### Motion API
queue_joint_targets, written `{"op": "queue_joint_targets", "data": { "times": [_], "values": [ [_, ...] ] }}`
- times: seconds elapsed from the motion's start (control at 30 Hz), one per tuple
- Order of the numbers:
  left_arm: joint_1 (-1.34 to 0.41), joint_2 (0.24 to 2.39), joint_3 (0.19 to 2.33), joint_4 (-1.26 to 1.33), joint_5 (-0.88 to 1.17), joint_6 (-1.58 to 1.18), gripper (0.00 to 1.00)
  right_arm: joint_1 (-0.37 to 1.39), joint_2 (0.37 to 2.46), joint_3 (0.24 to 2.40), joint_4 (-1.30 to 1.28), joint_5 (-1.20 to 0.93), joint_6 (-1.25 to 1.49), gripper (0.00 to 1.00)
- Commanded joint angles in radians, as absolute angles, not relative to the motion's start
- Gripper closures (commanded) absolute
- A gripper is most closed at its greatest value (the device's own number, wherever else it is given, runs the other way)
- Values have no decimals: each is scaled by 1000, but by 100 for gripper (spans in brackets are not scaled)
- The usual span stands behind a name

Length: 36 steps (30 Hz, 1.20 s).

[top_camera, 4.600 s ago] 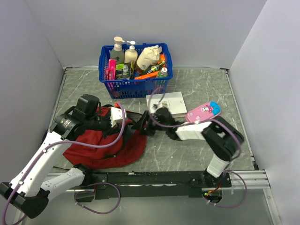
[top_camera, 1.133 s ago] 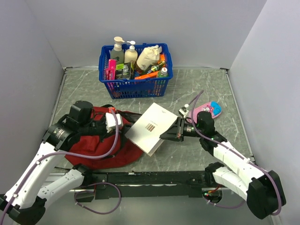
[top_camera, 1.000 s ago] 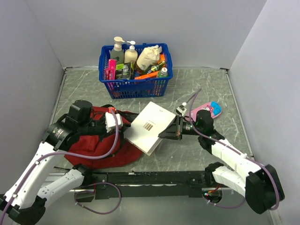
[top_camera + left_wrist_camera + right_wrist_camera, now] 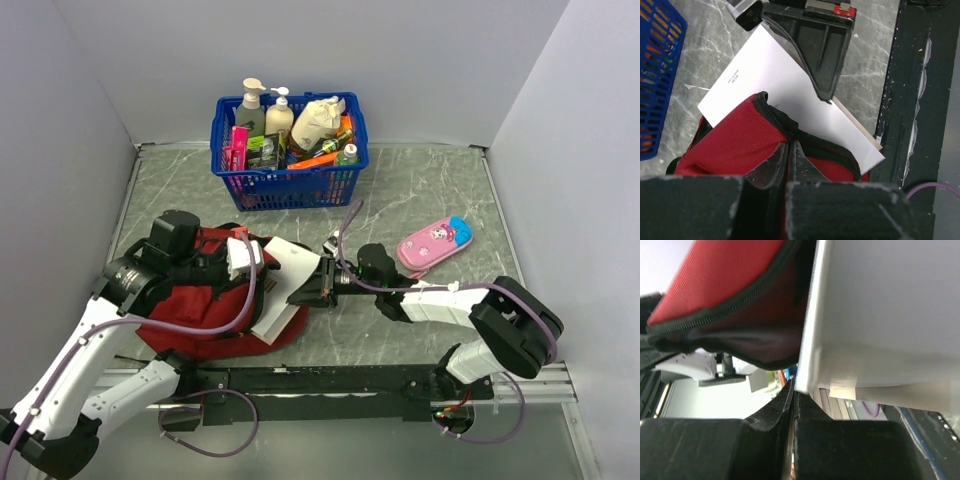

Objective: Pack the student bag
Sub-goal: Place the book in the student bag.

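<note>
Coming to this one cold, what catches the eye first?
A flat white book sits partway in the mouth of the dark-red fabric backpack at near left, the right gripper clamped on its outer edge. The left gripper pinches the backpack's zipper rim up. A blue plastic basket crammed with bottles stands at the far edge.

Blue basket [image 4: 290,188], pink case [image 4: 433,241].
</note>
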<state>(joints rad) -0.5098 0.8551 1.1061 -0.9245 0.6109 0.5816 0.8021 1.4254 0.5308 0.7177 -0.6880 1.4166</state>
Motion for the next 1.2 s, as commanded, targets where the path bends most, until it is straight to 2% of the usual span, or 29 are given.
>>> {"op": "queue_joint_targets", "data": {
  "times": [0.0,0.47,0.63,0.87,1.17],
  "values": [
    [-509,867,1127,-822,698,566,99,838,1407,505,843,-716,1445,100],
    [-509,881,1135,-802,703,549,99,927,1723,540,1304,-807,1706,100],
    [-511,876,1131,-799,715,542,99,922,1788,615,1353,-866,1698,100],
    [-511,861,1132,-821,709,549,99,911,1744,741,1037,-888,1482,100],
    [-509,864,1138,-815,735,532,99,881,1871,880,914,-789,1398,100]
  ]
}}
